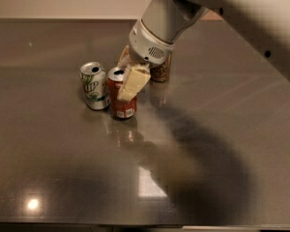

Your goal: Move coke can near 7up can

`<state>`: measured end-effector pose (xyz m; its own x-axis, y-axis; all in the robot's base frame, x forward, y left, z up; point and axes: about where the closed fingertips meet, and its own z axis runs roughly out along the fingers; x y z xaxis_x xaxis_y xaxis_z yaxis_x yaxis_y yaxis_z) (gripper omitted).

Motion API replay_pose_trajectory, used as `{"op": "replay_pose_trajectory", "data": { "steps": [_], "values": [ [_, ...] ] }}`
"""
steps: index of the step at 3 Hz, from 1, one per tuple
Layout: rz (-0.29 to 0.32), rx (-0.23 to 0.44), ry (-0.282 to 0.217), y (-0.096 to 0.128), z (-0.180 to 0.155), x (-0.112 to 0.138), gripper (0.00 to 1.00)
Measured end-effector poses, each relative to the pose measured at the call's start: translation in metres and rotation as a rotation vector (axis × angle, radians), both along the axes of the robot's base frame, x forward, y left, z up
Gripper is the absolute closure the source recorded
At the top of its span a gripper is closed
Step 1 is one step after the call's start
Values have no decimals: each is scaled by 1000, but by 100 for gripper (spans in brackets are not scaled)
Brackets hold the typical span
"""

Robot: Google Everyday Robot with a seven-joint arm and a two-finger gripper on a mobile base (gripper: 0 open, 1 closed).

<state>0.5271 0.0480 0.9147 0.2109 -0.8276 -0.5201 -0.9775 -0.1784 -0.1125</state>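
Observation:
The coke can (pixel 122 105), red-orange with a silver top, stands upright on the dark table (pixel 222 129). Just to its left, almost touching, stands the 7up can (pixel 94 87), white with green lettering. My gripper (pixel 125 79) comes down from the upper right and sits at the coke can's upper part, covering its right front side. The pale arm (pixel 159 23) reaches in from the top right corner.
A brown can (pixel 160 71) stands behind the gripper, partly hidden by the wrist. The arm's shadow falls across the table's right half. The table's back edge runs along the top of the view, against a pale wall.

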Motion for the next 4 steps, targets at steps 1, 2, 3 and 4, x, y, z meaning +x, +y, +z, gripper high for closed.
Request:
{"op": "replay_pose_trajectory", "data": {
  "steps": [1,2,3,4],
  "values": [
    [4,8,1,3,-5,1,37],
    [9,12,4,7,-10,3,13],
    [11,11,3,8,-10,2,0],
    [12,11,3,8,-10,2,0]
  ]
}}
